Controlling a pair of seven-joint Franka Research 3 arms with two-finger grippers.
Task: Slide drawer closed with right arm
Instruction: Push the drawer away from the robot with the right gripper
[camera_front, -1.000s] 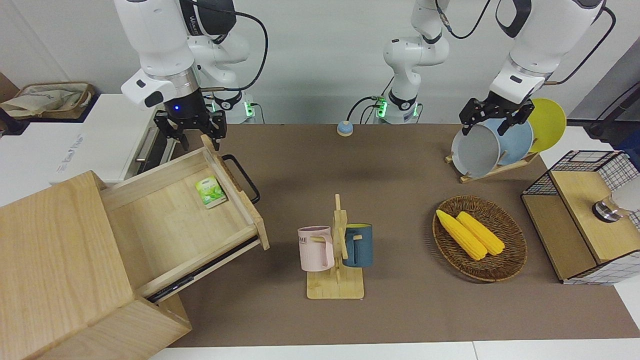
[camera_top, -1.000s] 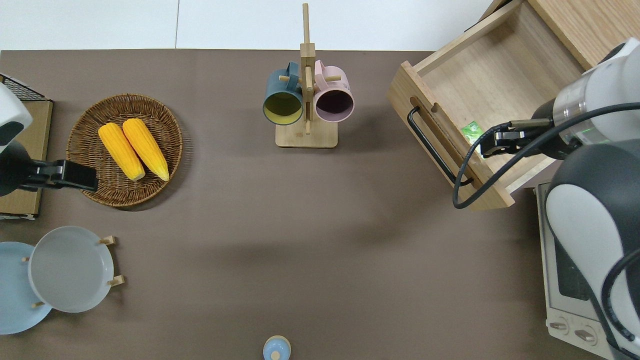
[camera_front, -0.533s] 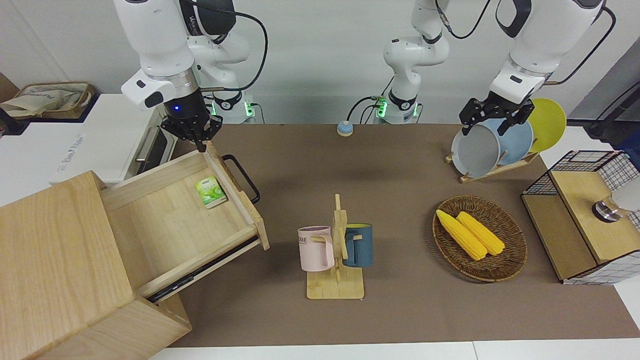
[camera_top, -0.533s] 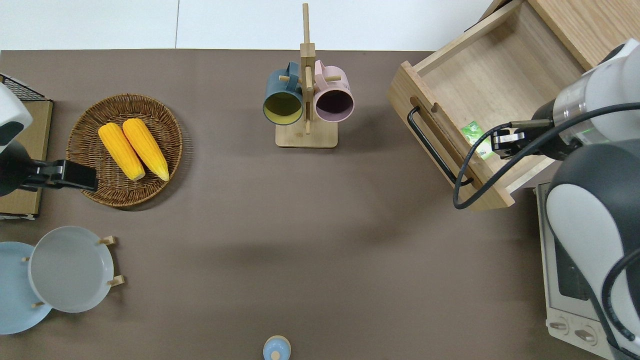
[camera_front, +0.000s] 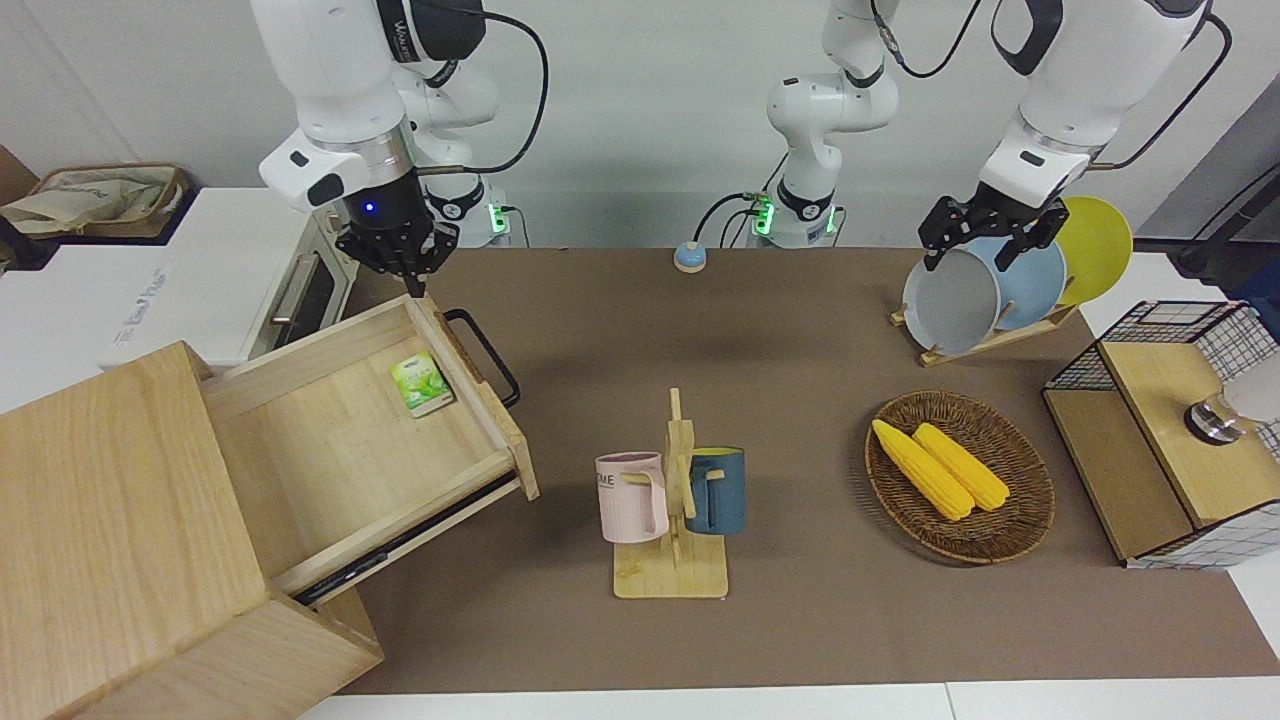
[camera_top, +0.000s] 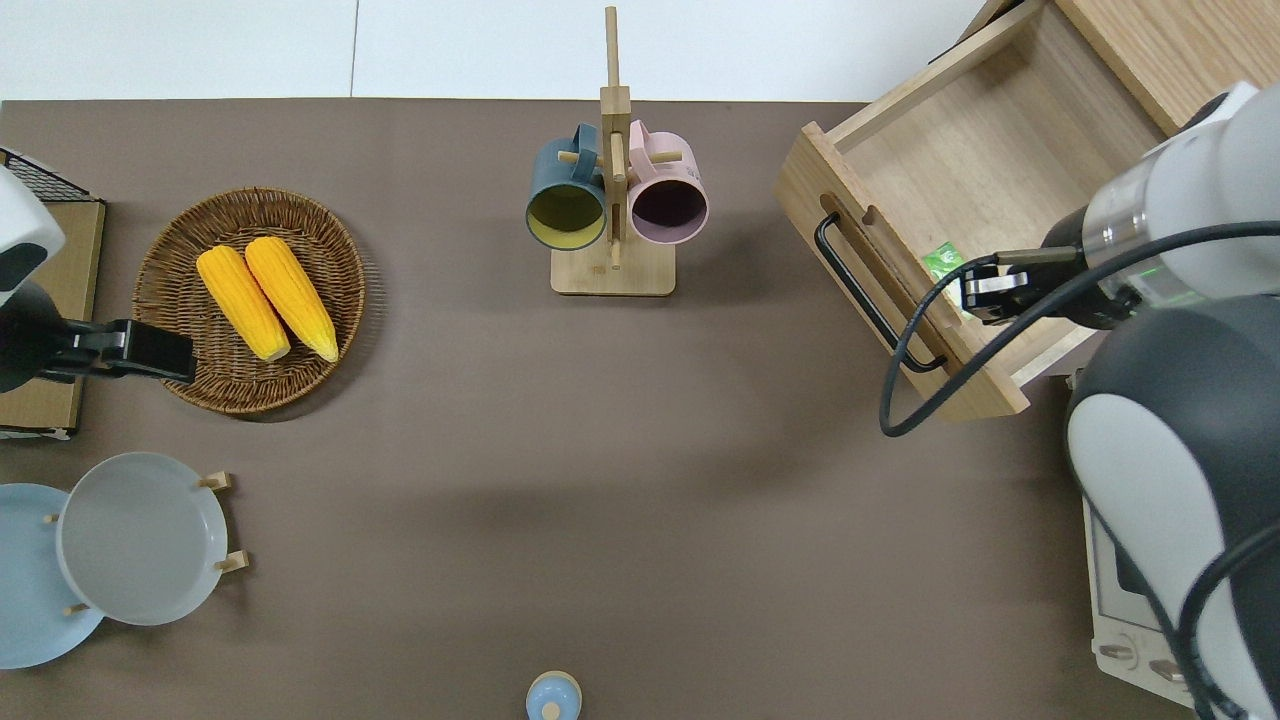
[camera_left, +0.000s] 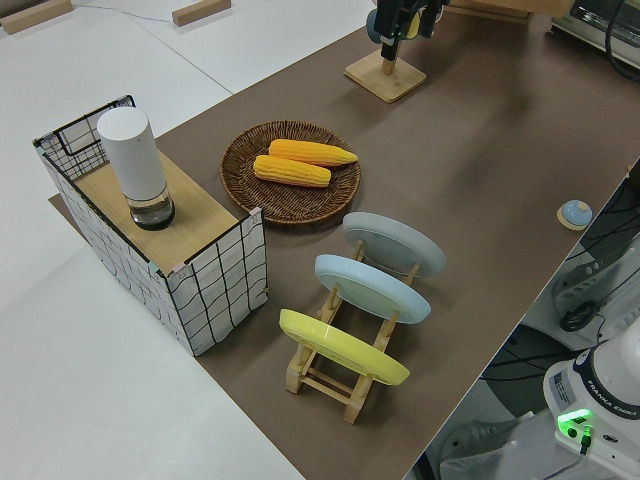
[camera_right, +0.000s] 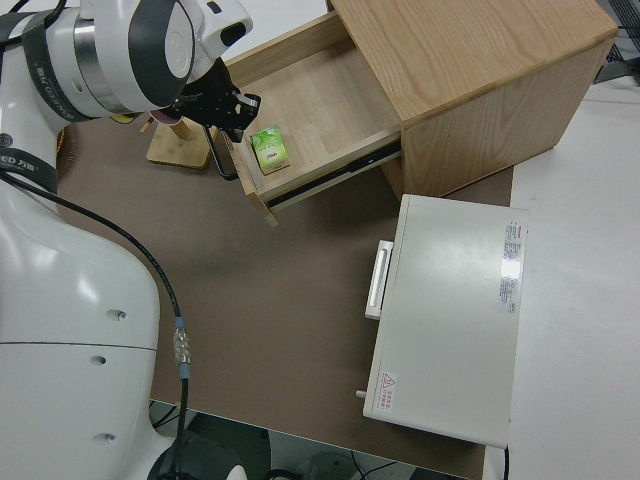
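Observation:
The drawer (camera_front: 340, 450) of the light-wood cabinet (camera_front: 110, 520) stands pulled far out, with its black loop handle (camera_front: 485, 355) facing the table's middle. A small green packet (camera_front: 420, 383) lies inside it. In the overhead view my right gripper (camera_top: 972, 297) is shut and empty, up in the air over the drawer (camera_top: 990, 160) just inside its front panel, beside the packet (camera_top: 945, 262) and near the handle (camera_top: 865, 290). It also shows in the front view (camera_front: 408, 278) and the right side view (camera_right: 225, 112). My left arm is parked, its gripper (camera_front: 990, 240) open.
A white toaster oven (camera_right: 450, 310) stands beside the cabinet, nearer to the robots. A mug rack (camera_front: 672, 500) with a pink and a blue mug is mid-table. A wicker basket (camera_front: 1000, 545) with corn, plates (camera_front: 950, 300) on a rack and a wire-mesh box (camera_front: 1170, 430) are toward the left arm's end.
My right gripper has gone from open to shut and has shifted a little toward the drawer's front panel. The drawer has not moved. The left arm is still.

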